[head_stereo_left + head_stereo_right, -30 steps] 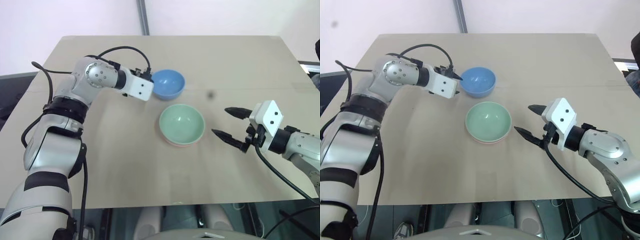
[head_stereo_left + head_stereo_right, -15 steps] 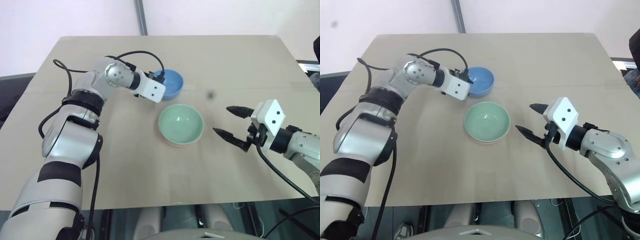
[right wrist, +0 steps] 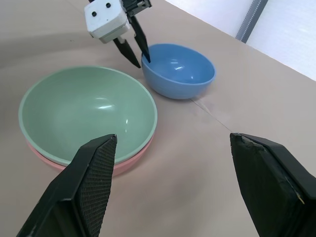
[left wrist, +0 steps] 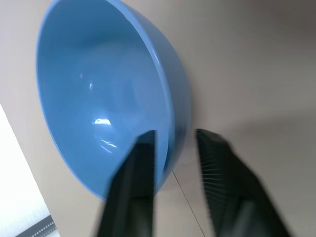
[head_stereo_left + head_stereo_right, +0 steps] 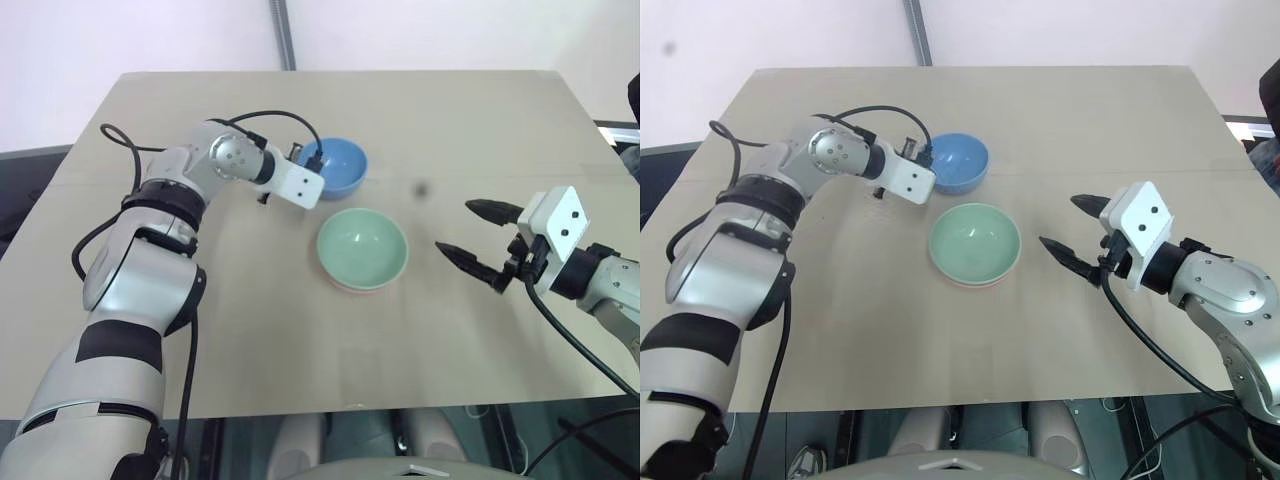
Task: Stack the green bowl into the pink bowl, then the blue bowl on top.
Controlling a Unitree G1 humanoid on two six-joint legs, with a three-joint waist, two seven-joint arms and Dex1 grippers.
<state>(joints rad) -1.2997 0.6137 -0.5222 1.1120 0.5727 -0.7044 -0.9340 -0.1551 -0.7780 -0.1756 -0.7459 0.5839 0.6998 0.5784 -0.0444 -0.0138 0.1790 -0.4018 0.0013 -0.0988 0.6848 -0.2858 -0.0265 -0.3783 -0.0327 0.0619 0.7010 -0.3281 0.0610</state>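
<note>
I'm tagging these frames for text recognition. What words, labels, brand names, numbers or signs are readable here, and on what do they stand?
None: no readable text in any view.
The blue bowl, green bowl and pink bowl are plain and unmarked.
The table bears no label.
The white housings behind the left hand and right hand show small dark dots, no letters or numbers.
</note>
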